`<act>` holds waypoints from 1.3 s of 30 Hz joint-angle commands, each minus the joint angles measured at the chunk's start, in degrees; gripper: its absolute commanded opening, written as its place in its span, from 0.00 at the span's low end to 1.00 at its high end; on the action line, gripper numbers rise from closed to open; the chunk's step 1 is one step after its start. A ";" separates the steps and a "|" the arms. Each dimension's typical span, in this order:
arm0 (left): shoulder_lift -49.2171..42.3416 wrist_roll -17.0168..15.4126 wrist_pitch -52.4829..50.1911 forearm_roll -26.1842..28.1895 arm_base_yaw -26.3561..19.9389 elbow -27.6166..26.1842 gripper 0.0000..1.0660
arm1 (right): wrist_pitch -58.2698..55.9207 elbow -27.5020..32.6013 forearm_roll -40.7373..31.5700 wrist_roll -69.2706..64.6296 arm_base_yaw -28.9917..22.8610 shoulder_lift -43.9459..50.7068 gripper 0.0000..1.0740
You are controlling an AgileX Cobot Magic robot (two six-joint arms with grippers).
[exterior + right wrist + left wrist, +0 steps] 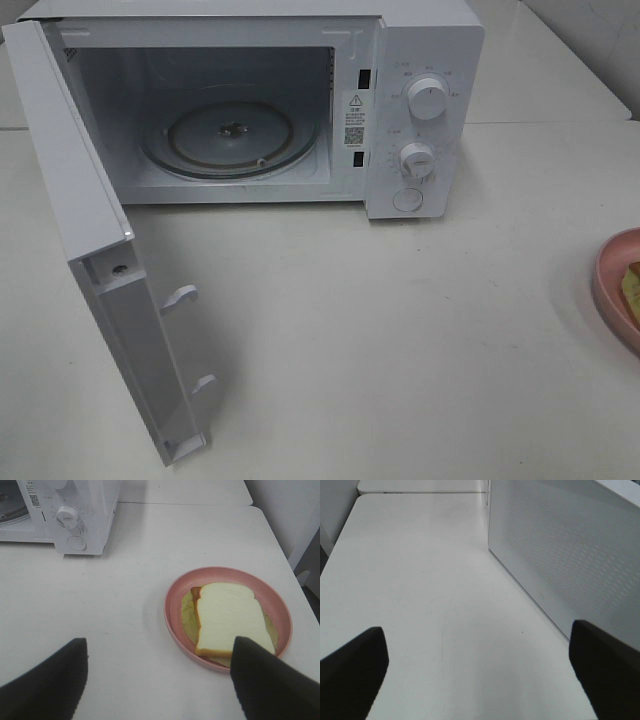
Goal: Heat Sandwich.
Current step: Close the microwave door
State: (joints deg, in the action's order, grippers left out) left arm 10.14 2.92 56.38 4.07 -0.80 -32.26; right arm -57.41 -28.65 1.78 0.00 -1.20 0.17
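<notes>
The sandwich (227, 617), white bread with tan crust and yellowish-green filling, lies on a round pink plate (172, 597) on the white table. In the exterior high view only the plate's edge (612, 285) and a sliver of the sandwich (632, 285) show at the far right. My right gripper (157, 680) is open, above the table just short of the plate. The white microwave (420, 90) stands at the back with its door (90, 215) swung wide open and its glass turntable (232, 135) bare. My left gripper (477, 667) is open over bare table beside the door's outer panel (565, 555).
The microwave has two knobs (427, 100) and a round button (408, 199) on its right panel. The open door reaches far toward the table's front at the left. A seam between two tabletops (550, 123) runs behind the microwave. A wall stands at the far right.
</notes>
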 commanded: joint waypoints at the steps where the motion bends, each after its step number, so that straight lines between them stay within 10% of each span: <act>1: 4.24 -0.11 -4.70 0.52 -0.17 -0.40 0.73 | 0.17 0.11 0.00 0.00 0.46 1.55 0.71; 14: 21.03 -0.06 -24.18 1.20 -0.17 5.33 0.00 | 0.17 0.11 0.00 0.00 0.46 1.55 0.71; 39: 51.57 -0.80 -87.15 -6.53 -0.17 18.39 0.00 | 0.17 0.11 0.00 0.00 0.46 1.55 0.71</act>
State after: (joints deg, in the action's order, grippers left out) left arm 59.93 2.81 -26.76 0.00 -0.80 -13.98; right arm -57.41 -28.65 1.78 0.00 -1.20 0.17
